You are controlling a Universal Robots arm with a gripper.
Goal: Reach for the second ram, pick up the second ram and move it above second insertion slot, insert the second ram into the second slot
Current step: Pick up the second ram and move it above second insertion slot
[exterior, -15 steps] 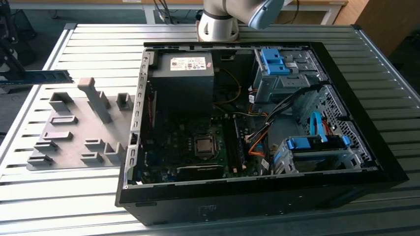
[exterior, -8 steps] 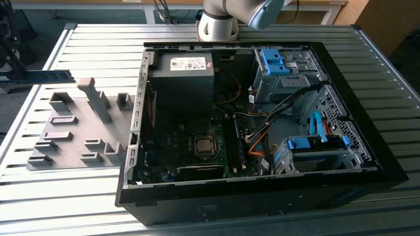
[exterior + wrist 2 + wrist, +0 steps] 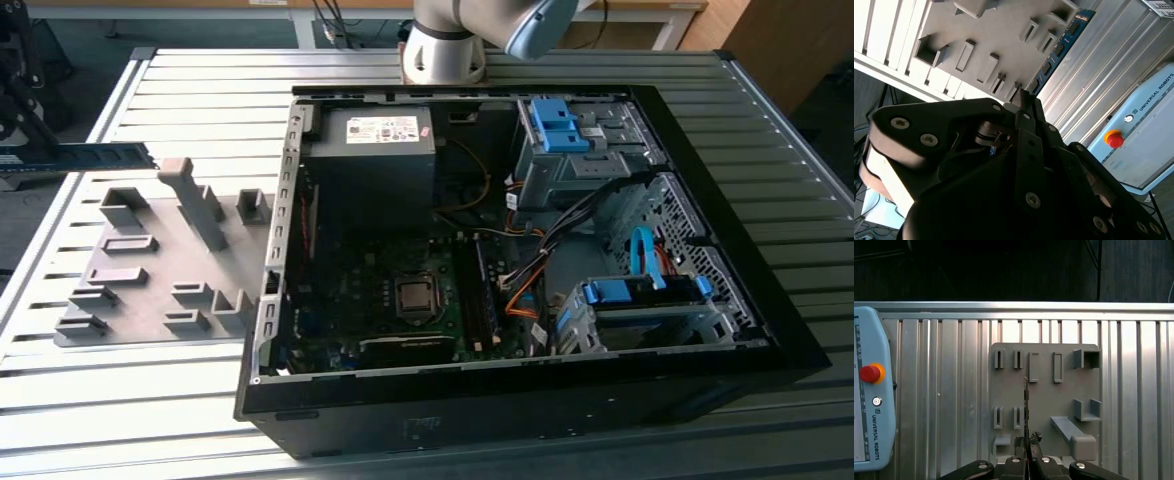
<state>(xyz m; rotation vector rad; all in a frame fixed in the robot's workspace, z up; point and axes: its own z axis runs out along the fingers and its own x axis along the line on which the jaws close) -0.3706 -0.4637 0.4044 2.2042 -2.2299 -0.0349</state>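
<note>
The second ram [image 3: 94, 157], a thin blue-green board with dark chips, hangs in the air over the far corner of the grey holder plate [image 3: 147, 270], at the exterior view's left edge. My gripper [image 3: 1027, 444] is shut on one end of it. In the first wrist view the ram [image 3: 1026, 405] shows edge-on, sticking out from the fingers above the plate [image 3: 1044, 390]. In the second wrist view it [image 3: 1060, 46] runs out past the fingertips [image 3: 1024, 100]. The long dark memory slots [image 3: 481, 295] lie beside the processor socket in the open computer case [image 3: 787, 330].
The case stands at the exterior view's right on a ribbed metal table [image 3: 187, 90], with blue drive cages [image 3: 561, 125] and cables inside. The holder plate carries several raised grey brackets [image 3: 194, 200]. A light-blue teach pendant [image 3: 871, 405] with a red button lies beside the plate.
</note>
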